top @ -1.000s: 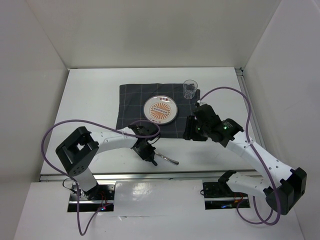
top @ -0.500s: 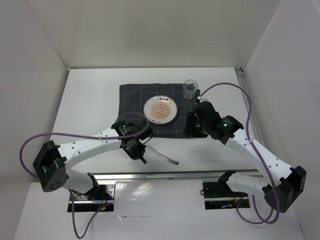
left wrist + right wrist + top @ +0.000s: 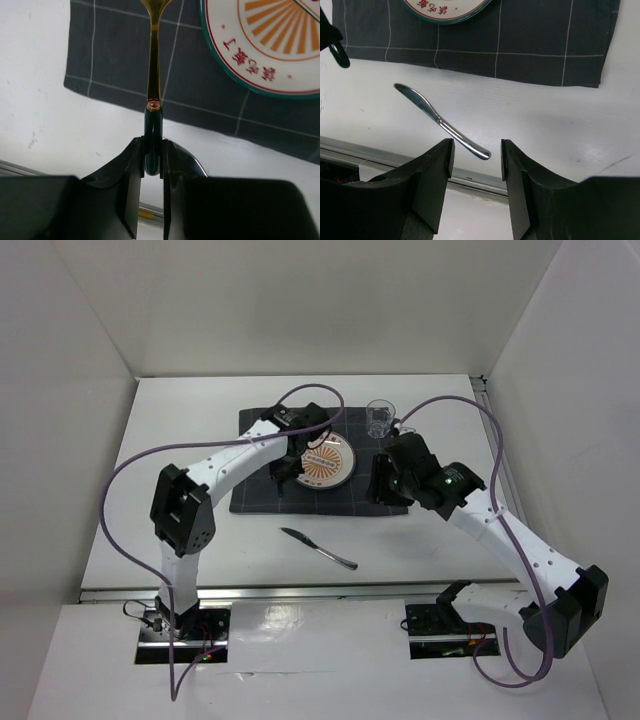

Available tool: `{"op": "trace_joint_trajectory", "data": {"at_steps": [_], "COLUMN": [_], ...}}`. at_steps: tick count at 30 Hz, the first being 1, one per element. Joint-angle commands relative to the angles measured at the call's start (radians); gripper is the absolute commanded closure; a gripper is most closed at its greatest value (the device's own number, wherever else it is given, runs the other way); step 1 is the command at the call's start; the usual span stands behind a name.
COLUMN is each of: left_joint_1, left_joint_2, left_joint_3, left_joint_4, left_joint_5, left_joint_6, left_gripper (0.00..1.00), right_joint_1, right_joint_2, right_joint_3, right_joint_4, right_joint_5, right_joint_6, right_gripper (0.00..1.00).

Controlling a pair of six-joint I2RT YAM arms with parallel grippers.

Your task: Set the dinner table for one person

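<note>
1. Top external view: takes in the whole plain white dinner table (image 3: 180, 440), walled in white. On it, a dark grey grid-lined cloth (image 3: 345, 498) carrying a round orange-sunburst plate (image 3: 325, 460), a clear glass (image 3: 380, 418) at the cloth's far right corner, and a silver table knife (image 3: 318, 548) on bare white near the arm bases.
2. Left wrist view: alone reveals the left gripper (image 3: 152, 150) clamped on the dark green handle of a gold-stemmed utensil (image 3: 153, 65), over the cloth's near edge beside the plate.
3. Right wrist view: alone shows the right gripper (image 3: 477, 145) with jaws apart and holding nothing, the knife on the table beyond.
4. Utensil's head cut off at the top of the left wrist view; spoon or fork, cannot tell. Hard to make out from above.
</note>
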Motion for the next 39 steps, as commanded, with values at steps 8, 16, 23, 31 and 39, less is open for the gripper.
{"op": "trace_joint_trajectory", "data": {"at_steps": [8,16,23,31,39], "left_joint_1": [0.171,0.225,0.304,0.338,0.338], "left_joint_2": [0.067,0.144,0.179,0.216,0.254], "left_joint_3": [0.026,0.036,0.046,0.003,0.012], "left_joint_4": [0.128,0.206,0.226,0.280,0.271], "left_joint_5": [0.160,0.291,0.331,0.400,0.373], "left_joint_6": [0.421,0.536,0.489,0.479,0.480], "left_gripper": [1.00,1.00,1.00,1.00,1.00], "right_joint_1": [-0.079,-0.139,-0.179,-0.188,-0.197], "right_joint_2": [0.021,0.084,0.106,0.125,0.155], "right_joint_3": [0.059,0.097,0.097,0.106,0.115], "right_joint_4": [0.013,0.044,0.056,0.067,0.078], "right_joint_5": [0.020,-0.019,-0.028,-0.037,-0.037], "right_joint_6": [-0.040,-0.080,-0.089,-0.098,-0.098], "right_gripper": [0.47,0.47,0.47,0.47,0.47]}}
